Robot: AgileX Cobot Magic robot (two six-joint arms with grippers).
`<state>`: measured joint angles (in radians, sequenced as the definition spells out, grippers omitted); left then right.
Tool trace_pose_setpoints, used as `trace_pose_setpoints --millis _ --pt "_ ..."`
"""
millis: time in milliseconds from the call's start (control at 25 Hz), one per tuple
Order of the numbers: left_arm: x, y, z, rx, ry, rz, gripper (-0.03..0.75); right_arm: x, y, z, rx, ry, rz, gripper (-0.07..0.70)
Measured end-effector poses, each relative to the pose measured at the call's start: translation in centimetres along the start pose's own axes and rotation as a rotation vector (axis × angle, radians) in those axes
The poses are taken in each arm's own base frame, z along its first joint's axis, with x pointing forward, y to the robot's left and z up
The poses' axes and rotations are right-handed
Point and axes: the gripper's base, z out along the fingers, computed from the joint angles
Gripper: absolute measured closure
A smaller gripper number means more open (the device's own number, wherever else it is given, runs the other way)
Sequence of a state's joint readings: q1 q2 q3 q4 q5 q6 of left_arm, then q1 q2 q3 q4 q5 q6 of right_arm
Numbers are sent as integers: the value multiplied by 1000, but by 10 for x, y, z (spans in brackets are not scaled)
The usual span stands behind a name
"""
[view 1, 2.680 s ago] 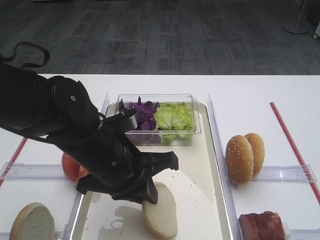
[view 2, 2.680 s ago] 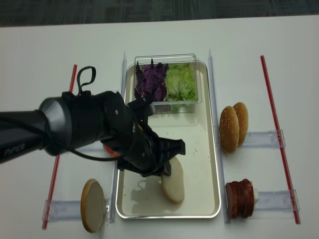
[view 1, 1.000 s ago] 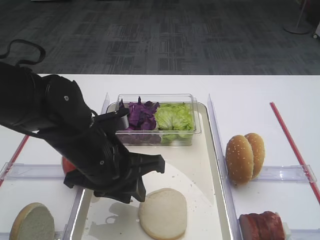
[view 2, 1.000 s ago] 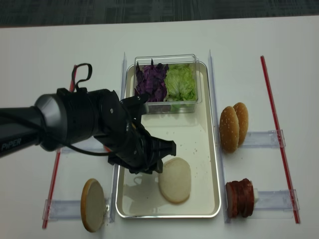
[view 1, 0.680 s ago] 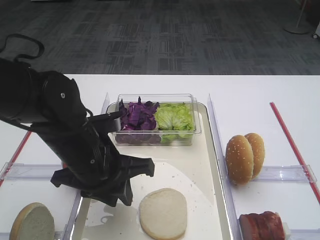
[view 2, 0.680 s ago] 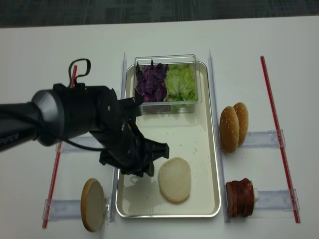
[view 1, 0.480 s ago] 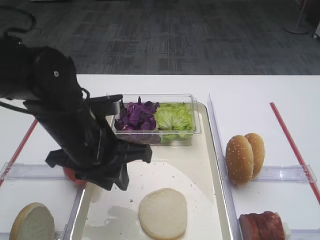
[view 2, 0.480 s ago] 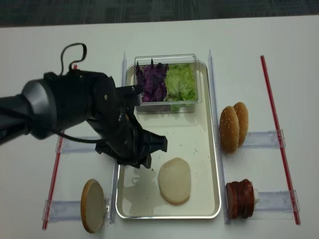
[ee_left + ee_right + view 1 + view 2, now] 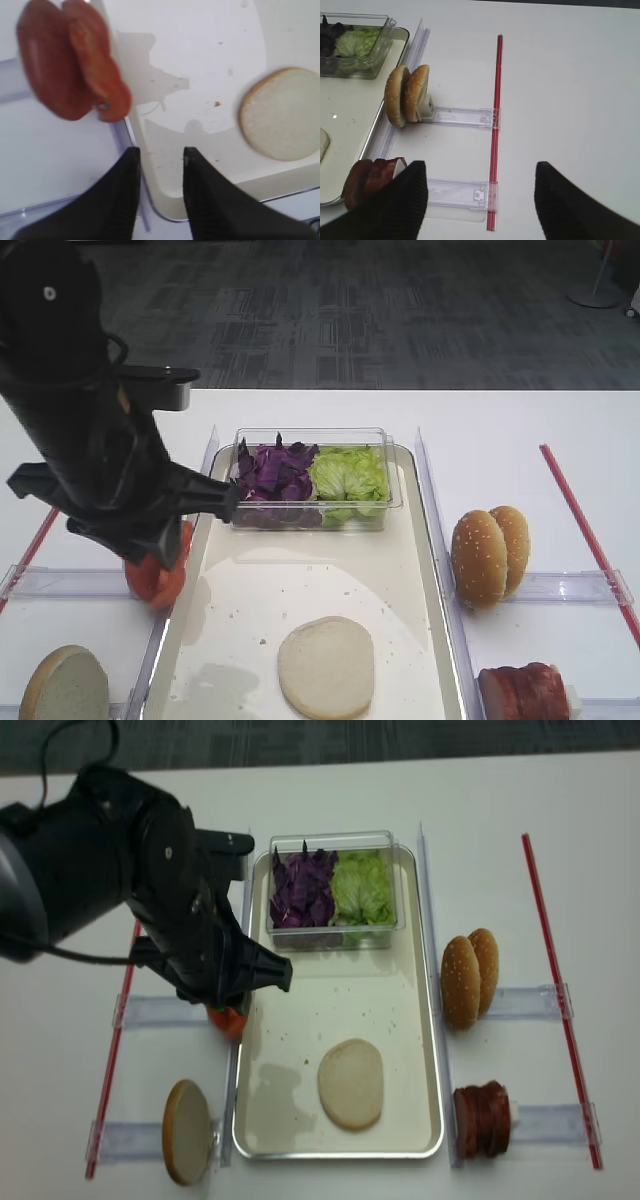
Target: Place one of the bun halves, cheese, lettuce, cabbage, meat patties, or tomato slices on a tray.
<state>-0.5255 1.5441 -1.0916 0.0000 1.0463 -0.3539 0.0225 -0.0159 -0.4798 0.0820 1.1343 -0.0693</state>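
Observation:
A pale round bun half (image 9: pixel 325 668) (image 9: pixel 350 1083) (image 9: pixel 282 112) lies flat, cut face up, on the cream tray (image 9: pixel 300 580) (image 9: pixel 340 1010), near its front end. My left gripper (image 9: pixel 161 150) hangs over the tray's left rim, its fingers a little apart with nothing between them. Two tomato slices (image 9: pixel 70 80) (image 9: pixel 155 575) stand just left of that rim, ahead of the gripper. Lettuce (image 9: pixel 348 475) and purple cabbage (image 9: pixel 275 470) fill a tub at the tray's far end. Meat patties (image 9: pixel 525 690) (image 9: pixel 370 177) stand at the front right. My right gripper (image 9: pixel 477 167) is open above bare table.
Two sesame-seeded bun halves (image 9: pixel 488 555) (image 9: pixel 407 95) stand on edge right of the tray. Another bun half (image 9: pixel 65 685) stands at the front left. Clear plastic holders (image 9: pixel 460 116) and a red strip (image 9: pixel 495 125) lie on the white table. The left arm (image 9: pixel 100 440) looms over the tray's left side.
The left gripper let go of the bun half, which tipped from on edge to flat on the tray. The arm has since risen and drawn back to the left.

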Motion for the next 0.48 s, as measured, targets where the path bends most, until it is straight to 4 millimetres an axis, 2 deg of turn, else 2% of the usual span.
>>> trace_pose_setpoints --millis 240,480 --pt "4 34 -10 -192 59 -3 519 0 0 0 0 0 0 143" --pt "0 70 -17 -234 57 -102 519 0 0 0 0 0 0 143"
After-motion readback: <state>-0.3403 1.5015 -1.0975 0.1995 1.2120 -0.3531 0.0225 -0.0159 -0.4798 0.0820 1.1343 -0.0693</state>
